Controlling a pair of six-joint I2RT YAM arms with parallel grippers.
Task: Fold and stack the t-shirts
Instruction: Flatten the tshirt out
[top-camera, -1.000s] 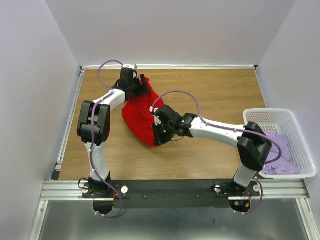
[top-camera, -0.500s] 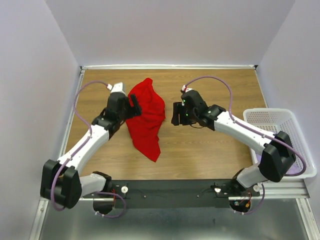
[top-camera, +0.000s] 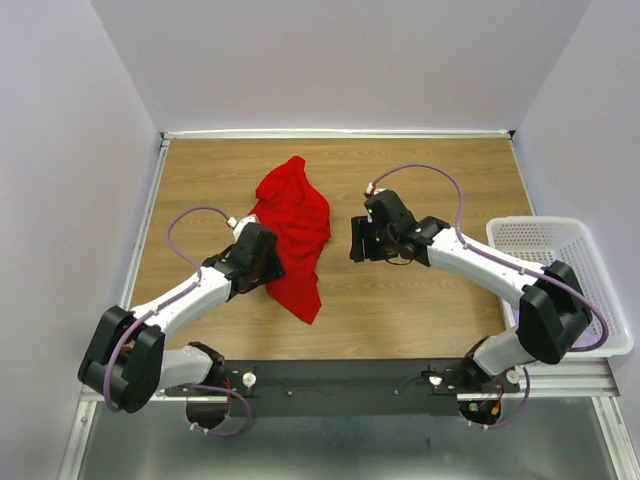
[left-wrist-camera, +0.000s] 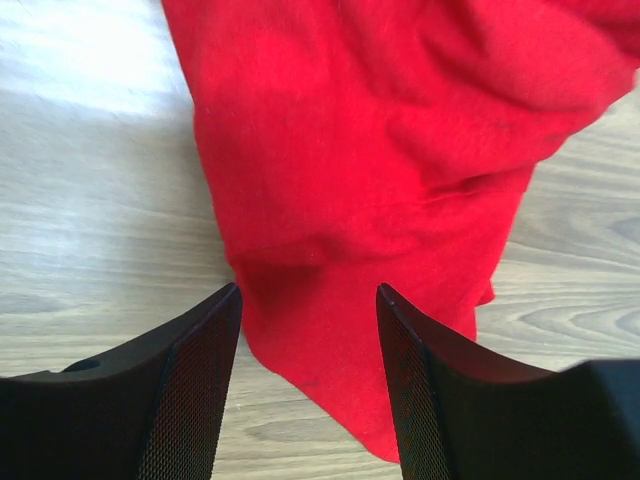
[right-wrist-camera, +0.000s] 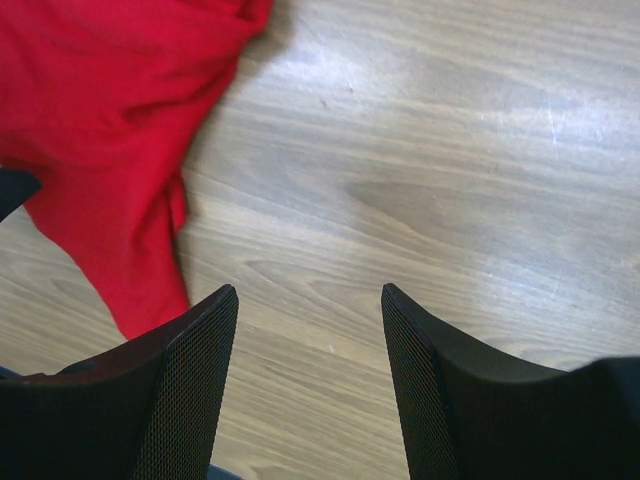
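wooden table (top-camera: 440, 180) holds crumpled red t-shirt (top-camera: 292, 225); left claw (left-wrist-camera: 310, 295), right claw (right-wrist-camera: 310, 295) gape.

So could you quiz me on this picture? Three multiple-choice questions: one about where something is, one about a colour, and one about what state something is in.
1. Where on the table does the white basket stand?
A. far left corner
B. right edge
C. middle, under the cloth

2. What colour is the t-shirt lying in the middle of the table?
A. lilac
B. green
C. red

3. What is the right end effector doing?
A. open over bare wood, holding nothing
B. shut on the t-shirt
C. shut on the basket's rim

Answers:
1 B: the top view shows the lattice basket against the table's right side.
2 C: the cloth is bright red in every view.
3 A: its wrist view shows it spread wide, with only wood in the gap.
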